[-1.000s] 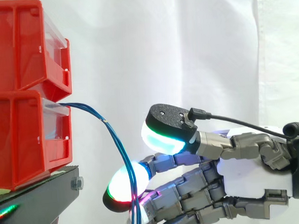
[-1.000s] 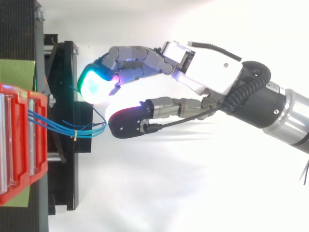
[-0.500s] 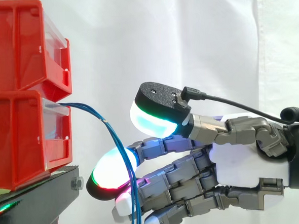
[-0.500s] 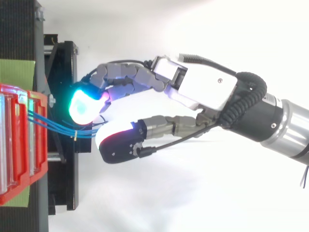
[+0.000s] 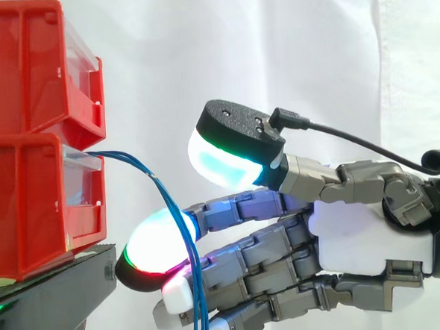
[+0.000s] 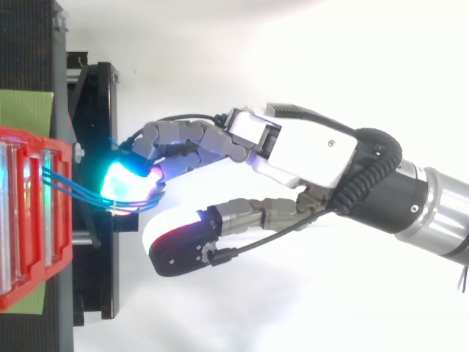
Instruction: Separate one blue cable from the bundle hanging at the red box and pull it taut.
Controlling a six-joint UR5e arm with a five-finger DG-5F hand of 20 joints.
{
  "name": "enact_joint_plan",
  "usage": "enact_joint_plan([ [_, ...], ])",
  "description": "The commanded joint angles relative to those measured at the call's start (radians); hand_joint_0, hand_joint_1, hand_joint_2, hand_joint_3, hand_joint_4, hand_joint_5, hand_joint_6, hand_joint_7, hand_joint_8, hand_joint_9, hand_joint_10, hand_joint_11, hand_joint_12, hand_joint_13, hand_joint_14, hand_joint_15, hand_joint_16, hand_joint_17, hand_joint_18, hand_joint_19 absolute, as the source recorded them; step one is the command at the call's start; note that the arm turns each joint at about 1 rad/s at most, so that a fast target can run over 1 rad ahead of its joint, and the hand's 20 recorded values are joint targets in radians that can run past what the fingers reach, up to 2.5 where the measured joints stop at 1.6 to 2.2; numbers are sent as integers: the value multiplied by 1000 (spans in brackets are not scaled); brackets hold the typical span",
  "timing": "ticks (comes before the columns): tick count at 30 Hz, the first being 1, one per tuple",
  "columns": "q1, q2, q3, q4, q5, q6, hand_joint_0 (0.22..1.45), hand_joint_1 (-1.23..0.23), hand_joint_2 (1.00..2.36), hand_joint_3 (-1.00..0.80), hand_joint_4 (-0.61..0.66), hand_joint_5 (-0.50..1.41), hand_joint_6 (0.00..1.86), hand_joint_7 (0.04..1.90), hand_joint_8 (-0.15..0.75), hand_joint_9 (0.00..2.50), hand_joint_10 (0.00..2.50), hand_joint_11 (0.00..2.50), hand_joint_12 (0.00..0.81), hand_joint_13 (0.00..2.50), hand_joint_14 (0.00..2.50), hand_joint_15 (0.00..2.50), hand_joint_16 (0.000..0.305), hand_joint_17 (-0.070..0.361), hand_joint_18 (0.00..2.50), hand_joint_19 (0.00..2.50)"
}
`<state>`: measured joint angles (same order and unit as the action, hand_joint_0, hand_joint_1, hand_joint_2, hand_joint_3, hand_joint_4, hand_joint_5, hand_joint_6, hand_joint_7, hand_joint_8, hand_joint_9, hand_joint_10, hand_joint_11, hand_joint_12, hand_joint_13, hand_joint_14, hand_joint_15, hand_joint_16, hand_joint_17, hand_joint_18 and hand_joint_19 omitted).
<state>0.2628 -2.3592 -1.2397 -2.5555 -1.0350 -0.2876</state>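
Black stand (image 5: 56, 295) down in the bottom left, bolt (image 5: 111, 271) on its front corner. Top bin (image 5: 27, 64) is red with a clear front. Green sheet (image 6: 26, 108) on the stand shows on either side of it. White curtain (image 5: 273, 49) behind it all.

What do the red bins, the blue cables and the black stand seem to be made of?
Red bins: likely moulded plastic, glossy, with rounded edges. Blue cables: thin wires in smooth blue insulation, probably plastic; they hang in soft curves. Black stand: probably metal, matte; a bolt shows at its corner.
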Motion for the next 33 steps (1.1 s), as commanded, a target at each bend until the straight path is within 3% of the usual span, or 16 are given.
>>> enact_joint_plan([
  [1, 1, 0, 0, 9, -2, 16, 560, -515, 1000, -500, 235, -163, 503, 1020, 247, 729, 18, 598, 291, 493, 11, 288, 44, 98, 474, 593],
  [10, 1, -26, 13, 14, -13, 79, 561, -516, 1000, -500, 228, -163, 503, 1023, 249, 728, 18, 598, 288, 490, 12, 288, 44, 98, 475, 584],
  [33, 12, -28, 19, 29, -17, 82, 608, -540, 1004, -461, 207, -154, 503, 1065, 245, 747, 21, 603, 279, 489, 11, 281, 42, 95, 475, 590],
])
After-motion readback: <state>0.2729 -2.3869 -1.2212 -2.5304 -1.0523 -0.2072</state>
